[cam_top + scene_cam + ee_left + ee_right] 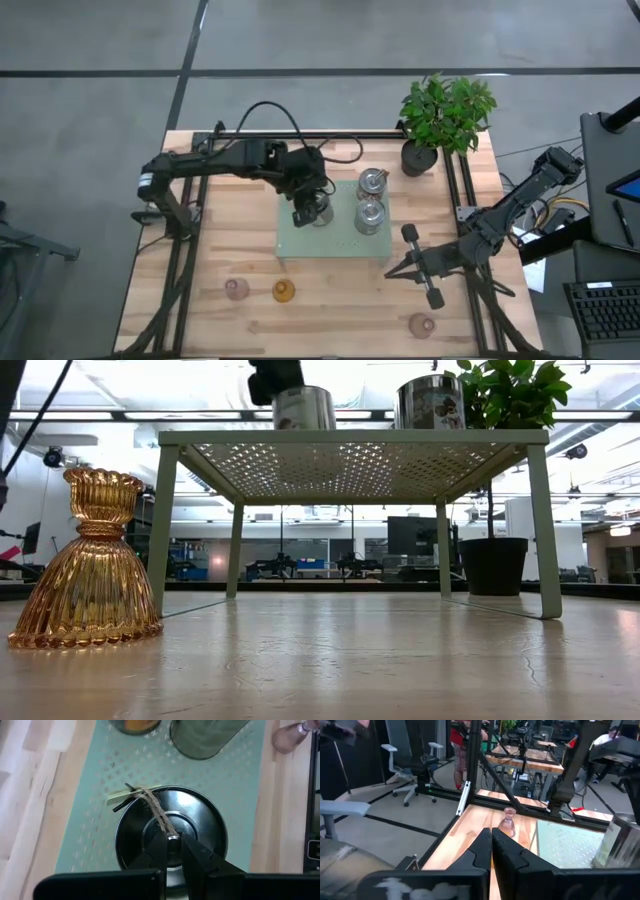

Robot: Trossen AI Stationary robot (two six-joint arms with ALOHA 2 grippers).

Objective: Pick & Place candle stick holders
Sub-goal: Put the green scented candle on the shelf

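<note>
The left gripper is over the left part of the green tray, its two fingers pinched tight on the small centre post of a silvery holder that stands on the tray; a twine tag trails from that post. The right gripper waits off the tray's right edge, high over the table, fingers clenched on nothing. Judged from this hold, the risk lies in the narrow purchase: the post is thin and smooth, so the holder could slip or swing if lifted, and if it is being set down, a tilted release could tip it. The twine might also snag on the fingers as they part. Two more silvery holders stand just to the right on the tray, so a sideways drift could knock them. Count in the overhead view: three silvery holders on the tray; one amber holder and two pink holders on the bare wood near the front edge, well apart from the tray; six holders in all, three of them not yet on the tray. One potted plant stands at the far right corner.
</note>
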